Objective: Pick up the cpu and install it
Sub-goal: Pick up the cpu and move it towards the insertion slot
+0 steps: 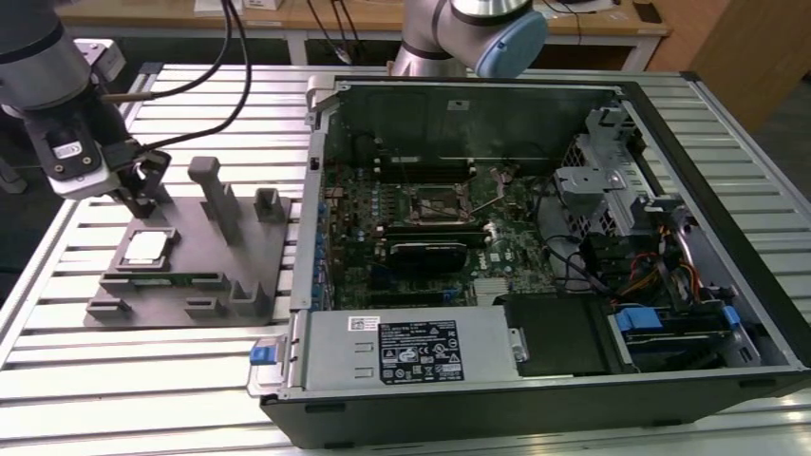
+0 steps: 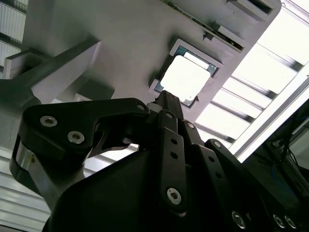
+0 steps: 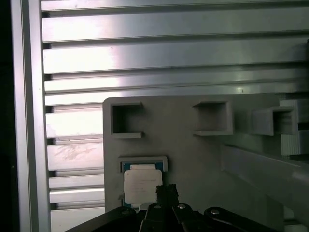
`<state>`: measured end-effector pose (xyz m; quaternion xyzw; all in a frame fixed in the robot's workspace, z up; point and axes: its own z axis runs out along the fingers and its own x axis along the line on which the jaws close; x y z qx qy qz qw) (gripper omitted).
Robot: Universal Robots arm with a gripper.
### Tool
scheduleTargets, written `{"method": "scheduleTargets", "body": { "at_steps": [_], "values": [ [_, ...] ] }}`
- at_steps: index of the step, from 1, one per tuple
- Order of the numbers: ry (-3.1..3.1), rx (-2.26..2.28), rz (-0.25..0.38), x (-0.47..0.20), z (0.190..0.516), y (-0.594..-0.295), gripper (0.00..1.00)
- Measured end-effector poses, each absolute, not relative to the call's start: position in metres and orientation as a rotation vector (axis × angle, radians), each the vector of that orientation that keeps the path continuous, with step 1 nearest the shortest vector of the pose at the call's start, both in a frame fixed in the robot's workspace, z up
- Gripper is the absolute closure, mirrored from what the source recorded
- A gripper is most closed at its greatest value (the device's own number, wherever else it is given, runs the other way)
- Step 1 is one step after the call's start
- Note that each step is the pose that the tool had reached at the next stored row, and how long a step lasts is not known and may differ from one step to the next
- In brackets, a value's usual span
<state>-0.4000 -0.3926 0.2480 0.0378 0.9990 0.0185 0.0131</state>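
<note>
grey fixture plate (image 1: 203, 264) on slatted table (image 1: 127, 380) | open computer case (image 1: 507, 410) beside it | motherboard (image 1: 367, 220) inside

At the exterior view's left the arm (image 1: 45, 57) angles down, its end effector (image 1: 143, 201) fingertips drawn together.

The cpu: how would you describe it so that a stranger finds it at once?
Beside the open computer case, on the exterior view's left, lies a grey fixture plate. The cpu sits in a shallow square seat on it: the only flat, silvery-white square among grey upright blocks.
</note>
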Motion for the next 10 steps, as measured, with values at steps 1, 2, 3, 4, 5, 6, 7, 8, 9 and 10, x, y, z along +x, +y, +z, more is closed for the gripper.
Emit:
{"method": "scheduleTargets", "body": {
  "at_steps": [1,2,3,4,5,6,7,8,9,10],
  "values": [
    [3.113,0.118,0.058,-0.4000,0.2473,-0.3930,0.89],
    [3.113,0.118,0.058,-0.3999,0.2467,-0.3934,0.89],
    [3.112,0.118,0.058,-0.4000,0.2460,-0.3937,0.89],
    [3.112,0.118,0.058,-0.4000,0.2454,-0.3942,0.89],
    [3.112,0.118,0.058,-0.4000,0.2447,-0.3945,0.89],
    [3.112,0.118,0.058,-0.4002,0.2441,-0.3949,0.89],
    [3.112,0.118,0.058,-0.4003,0.2434,-0.3953,0.89],
    [3.112,0.118,0.058,-0.4005,0.2428,-0.3956,0.89],
    [3.112,0.118,0.058,-0.4006,0.2421,-0.3959,0.89],
    [3.112,0.118,0.058,-0.4007,0.2414,-0.3961,0.89]
  ]
}}
